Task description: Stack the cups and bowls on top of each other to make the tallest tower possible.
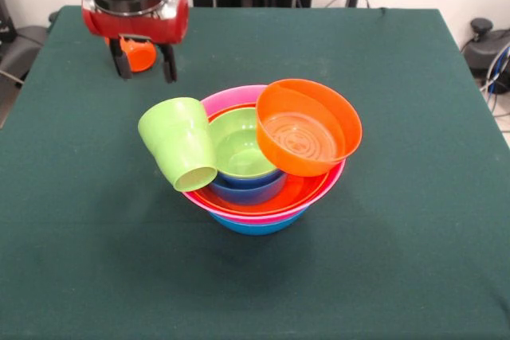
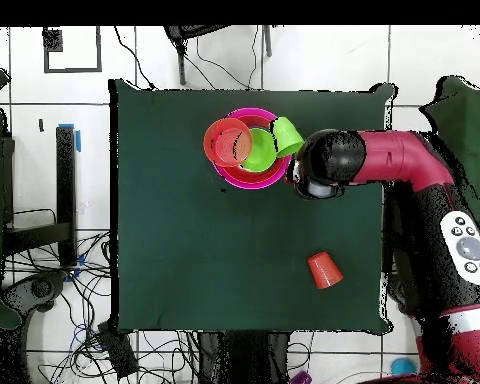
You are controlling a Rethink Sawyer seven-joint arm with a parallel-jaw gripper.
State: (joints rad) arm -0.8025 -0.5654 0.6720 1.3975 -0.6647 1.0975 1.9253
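Observation:
The tower stands mid-table: a wide blue bowl (image 1: 255,225) at the bottom, then a pink bowl (image 1: 231,98) and an orange bowl (image 1: 296,193), with a small blue bowl (image 1: 249,189) and a lime-green bowl (image 1: 239,146) nested inside. A smaller orange bowl (image 1: 307,130) leans tilted on the right rim. The lime-green cup (image 1: 182,142) leans tilted against the pile's left side. My gripper (image 1: 147,77) hangs open and empty behind and to the left of the tower. The orange ribbed cup (image 1: 140,54) shows between the fingers but is farther back on the table (image 2: 324,269), lying on its side.
The green cloth-covered table (image 1: 414,260) has the tower (image 2: 249,150) near one edge in the overhead view. My arm (image 2: 384,160) reaches in from the right there, its wrist beside the green cup (image 2: 286,135).

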